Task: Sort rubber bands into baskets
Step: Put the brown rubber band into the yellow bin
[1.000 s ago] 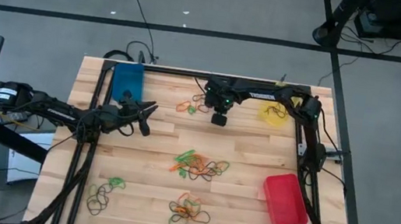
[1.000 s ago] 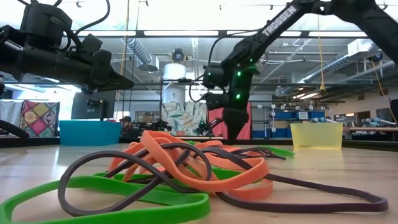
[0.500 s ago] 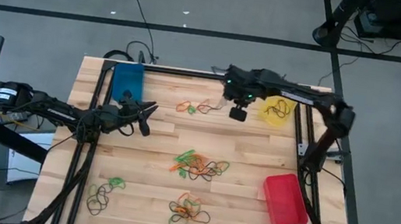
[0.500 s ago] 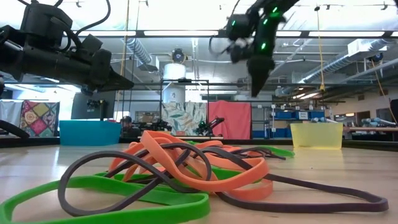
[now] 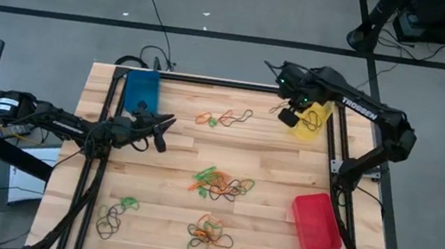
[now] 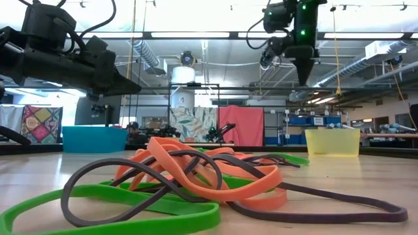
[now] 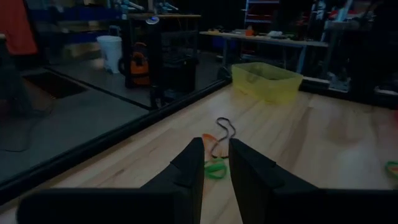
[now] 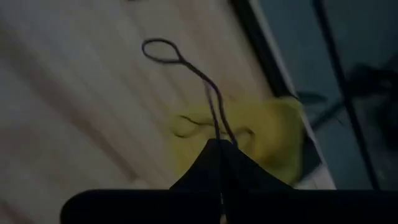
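Dark band hanging over the yellow basket
I'm holding my right hand [image 5: 292, 115], pinching a dark band [image 8: 186, 68], just above the yellow basket [image 5: 309, 128]'s left edge.

The worktop [image 5: 171, 178] is made of light wood strips with a dark metal frame around it. It stands on a grey floor [image 5: 247, 14] with a black line [image 5: 218, 34] across it. Black cables [image 5: 156, 10] lie on the floor at about 11 o'clock from the worktop. Long bright lights [image 6: 189, 34] hang from the ceiling. Far back stand a pink-red sheet [image 6: 247, 134] and a colourful patchwork cloth [image 6: 38, 125].
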Robot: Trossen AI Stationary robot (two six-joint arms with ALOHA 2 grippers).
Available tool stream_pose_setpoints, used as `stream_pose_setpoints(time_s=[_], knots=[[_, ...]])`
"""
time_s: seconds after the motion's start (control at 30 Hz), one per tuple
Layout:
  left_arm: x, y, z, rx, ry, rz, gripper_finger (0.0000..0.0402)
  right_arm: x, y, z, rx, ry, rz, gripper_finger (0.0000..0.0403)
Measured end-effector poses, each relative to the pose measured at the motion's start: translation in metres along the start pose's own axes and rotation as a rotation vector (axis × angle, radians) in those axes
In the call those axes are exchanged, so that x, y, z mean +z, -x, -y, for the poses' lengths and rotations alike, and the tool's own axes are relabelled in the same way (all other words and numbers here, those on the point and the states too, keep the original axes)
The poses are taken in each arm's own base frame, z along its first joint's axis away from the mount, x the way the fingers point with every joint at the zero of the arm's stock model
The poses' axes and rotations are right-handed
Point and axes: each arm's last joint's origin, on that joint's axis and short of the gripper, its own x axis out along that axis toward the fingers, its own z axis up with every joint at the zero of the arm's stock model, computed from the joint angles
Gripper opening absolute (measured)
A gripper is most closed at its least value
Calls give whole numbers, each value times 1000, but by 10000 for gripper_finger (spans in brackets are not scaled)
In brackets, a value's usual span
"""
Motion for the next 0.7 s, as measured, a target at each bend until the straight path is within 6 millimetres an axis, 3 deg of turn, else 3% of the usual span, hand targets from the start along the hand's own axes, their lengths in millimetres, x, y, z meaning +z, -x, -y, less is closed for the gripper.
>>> stream_pose_setpoints(time_s=[0.47,0.7], knots=[[-3,0,1,-50,82,-30,78,-11,-9,29,-14,-107,-120,10],[-3,0,2,-71,67,-38,78,-24,-36,30,40,-119,-233,10]])
